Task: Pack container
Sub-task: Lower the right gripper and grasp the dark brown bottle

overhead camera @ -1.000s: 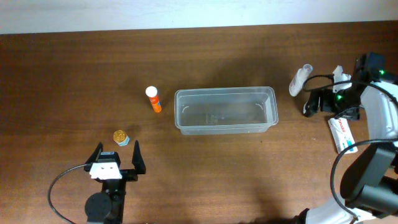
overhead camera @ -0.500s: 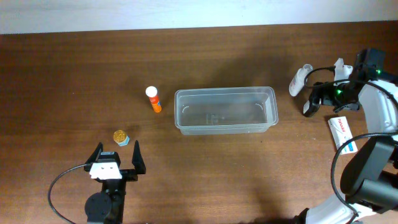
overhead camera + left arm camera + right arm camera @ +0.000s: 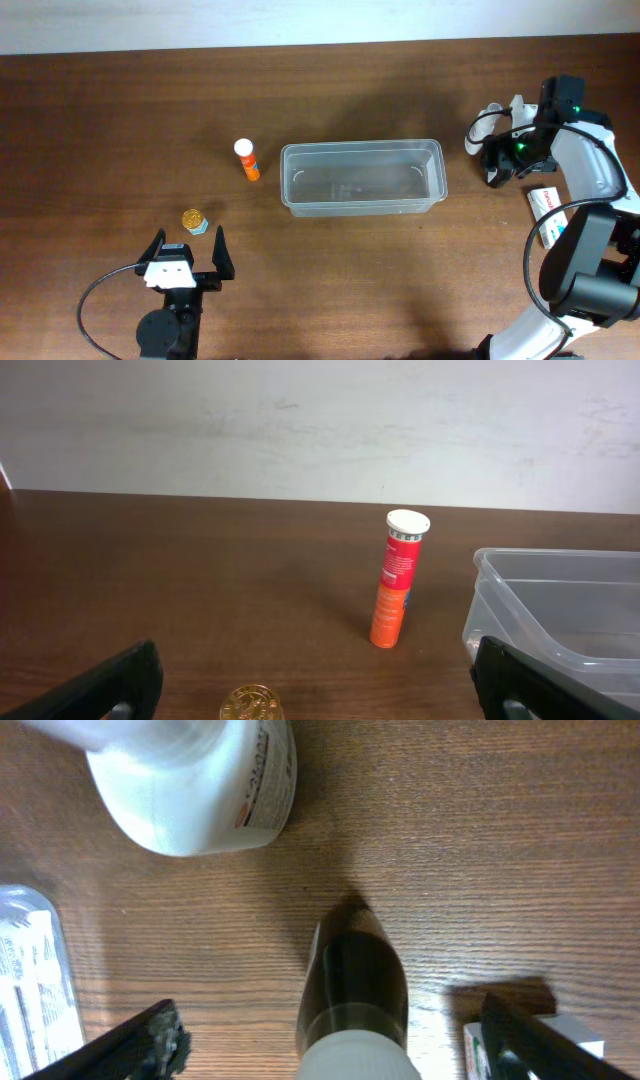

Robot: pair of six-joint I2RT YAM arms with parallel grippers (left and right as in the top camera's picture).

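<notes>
The container [image 3: 433, 150] is a clear rectangular tub at the table's middle, empty; its left end shows in the left wrist view [image 3: 560, 610]. My right gripper [image 3: 503, 158] is open and straddles a dark bottle with a white cap [image 3: 352, 985], which lies between its fingers [image 3: 335, 1045] without being gripped. A white bottle [image 3: 481, 128] lies just beyond it, also in the right wrist view [image 3: 195, 780]. My left gripper [image 3: 186, 254] is open and empty at the front left, in front of a small gold-capped jar [image 3: 193, 220]. An orange tube [image 3: 246, 160] stands left of the container.
A white box [image 3: 548, 215] lies at the right edge, below the right gripper; its corner shows in the right wrist view [image 3: 480, 1045]. A clear printed plastic edge [image 3: 30, 980] sits at that view's left. The orange tube [image 3: 398, 578] and gold cap [image 3: 252, 705] face the left gripper [image 3: 315, 685].
My right gripper has moved left and slightly toward the back, from above the white box to over the dark bottle. The left arm has not moved.
</notes>
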